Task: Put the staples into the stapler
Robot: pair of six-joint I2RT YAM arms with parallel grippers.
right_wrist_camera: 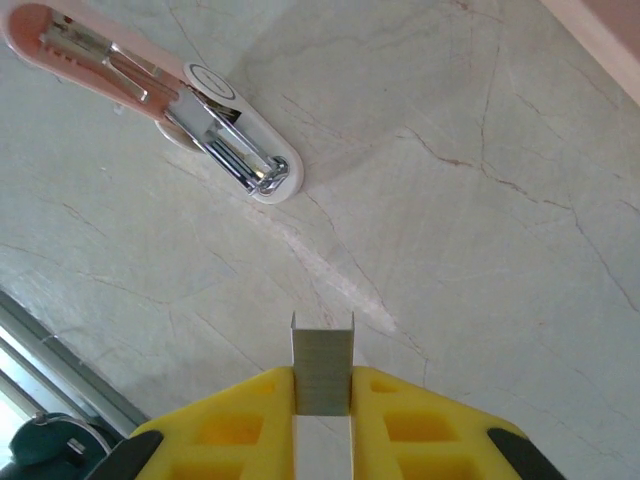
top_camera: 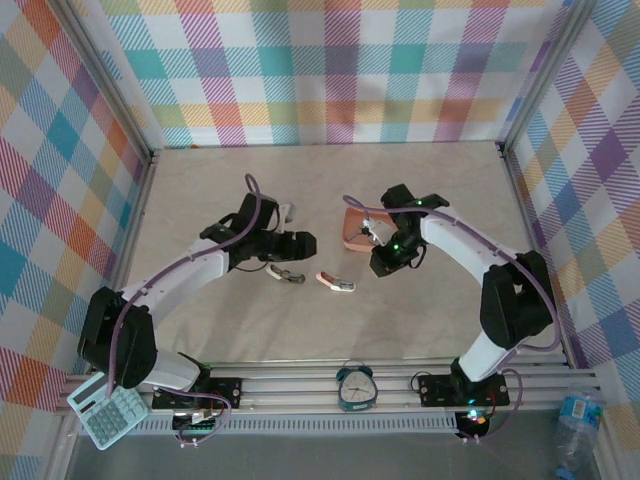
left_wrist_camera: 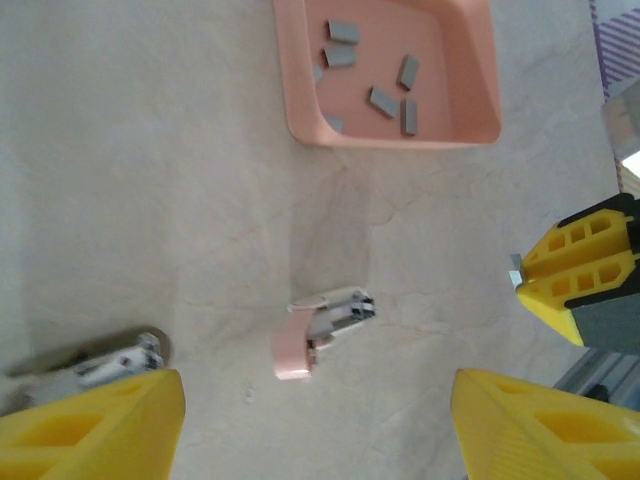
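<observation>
Your right gripper (right_wrist_camera: 322, 385) is clamped on a strip of staples (right_wrist_camera: 322, 355). The strip's near end is buried between the yellow fingers, and its long axis runs straight out past the tips toward the table. The pink stapler (right_wrist_camera: 150, 95) lies opened on the table, diagonal, with its metal nose nearest the strip and well apart from it. Your left gripper (left_wrist_camera: 315, 395) stands wide apart, holding nothing, and one finger half hides a grey stapler (left_wrist_camera: 95, 365). Loose strips (left_wrist_camera: 383, 101) lie in the pink tray (left_wrist_camera: 400, 137).

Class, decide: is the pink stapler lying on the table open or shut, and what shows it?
Open. The pink stapler lies hinged apart in the right wrist view, its metal staple channel exposed.
</observation>
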